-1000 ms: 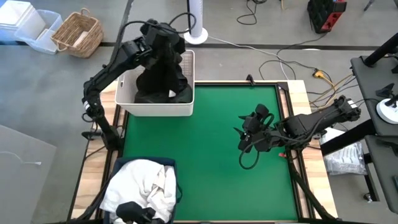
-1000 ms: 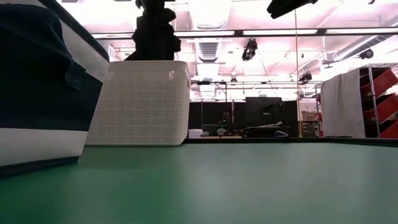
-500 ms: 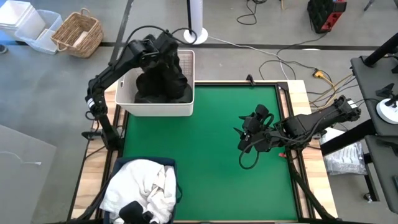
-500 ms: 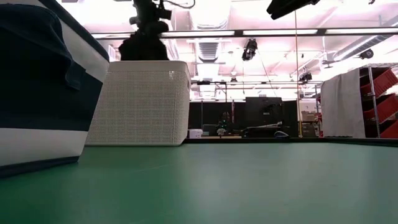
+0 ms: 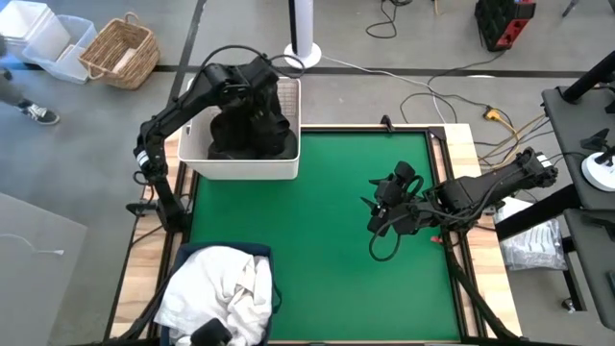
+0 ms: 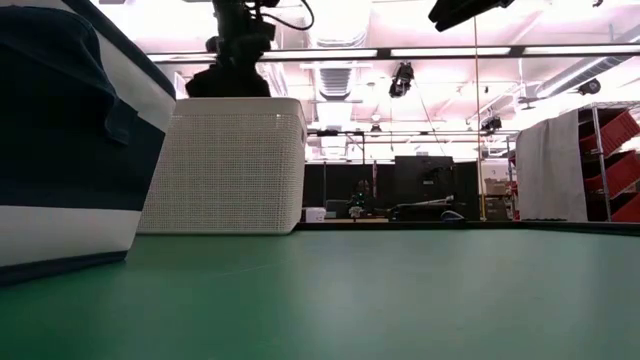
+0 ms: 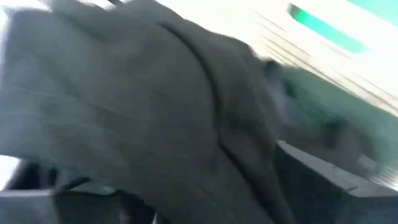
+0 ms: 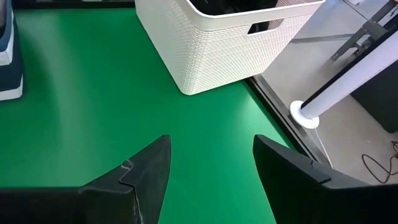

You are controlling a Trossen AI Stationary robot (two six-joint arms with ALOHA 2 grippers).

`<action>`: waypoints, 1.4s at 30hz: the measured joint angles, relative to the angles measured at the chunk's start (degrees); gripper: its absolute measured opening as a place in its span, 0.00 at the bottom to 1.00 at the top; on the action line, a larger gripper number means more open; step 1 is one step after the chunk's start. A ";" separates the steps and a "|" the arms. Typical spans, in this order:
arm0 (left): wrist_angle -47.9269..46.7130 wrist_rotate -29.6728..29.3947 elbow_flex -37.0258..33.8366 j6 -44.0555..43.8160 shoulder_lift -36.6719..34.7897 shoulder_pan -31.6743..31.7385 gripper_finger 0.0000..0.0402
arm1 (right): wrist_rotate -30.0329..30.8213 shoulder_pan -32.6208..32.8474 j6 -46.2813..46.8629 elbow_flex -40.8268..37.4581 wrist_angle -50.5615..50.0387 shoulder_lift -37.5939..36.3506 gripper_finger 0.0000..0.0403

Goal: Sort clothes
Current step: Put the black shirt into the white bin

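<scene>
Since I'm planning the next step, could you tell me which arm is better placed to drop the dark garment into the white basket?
Left: its gripper is above the white basket with the dark garment; the right gripper waits open over the mat.

A grey concrete floor [image 5: 86, 144] surrounds the green-topped table [image 5: 327, 221] with its pale wooden edge. At ten o'clock stand a woven wicker basket [image 5: 119, 52] and clear plastic bins [image 5: 38, 38]. A white round-based pole [image 5: 303, 38] rises at twelve, loose cables [image 5: 452, 101] trail at one o'clock. Long ceiling strip lights [image 6: 450, 51] glow above red shelving [image 6: 615, 165].
</scene>
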 joint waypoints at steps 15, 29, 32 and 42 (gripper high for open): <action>-7.62 20.07 -0.09 -5.23 -1.58 -0.87 0.81 | -0.07 0.00 0.74 0.00 0.02 0.00 0.55; 7.31 17.12 -0.09 6.05 -4.05 -0.53 0.68 | 0.14 0.00 -0.86 0.00 1.68 0.00 0.54; 9.55 17.25 -0.07 8.04 -3.38 0.17 0.50 | 0.17 0.00 -1.10 -0.03 1.71 0.00 0.54; 7.30 16.61 -0.76 9.15 0.84 3.81 0.05 | 0.23 0.00 -1.09 -2.75 2.54 -0.04 0.54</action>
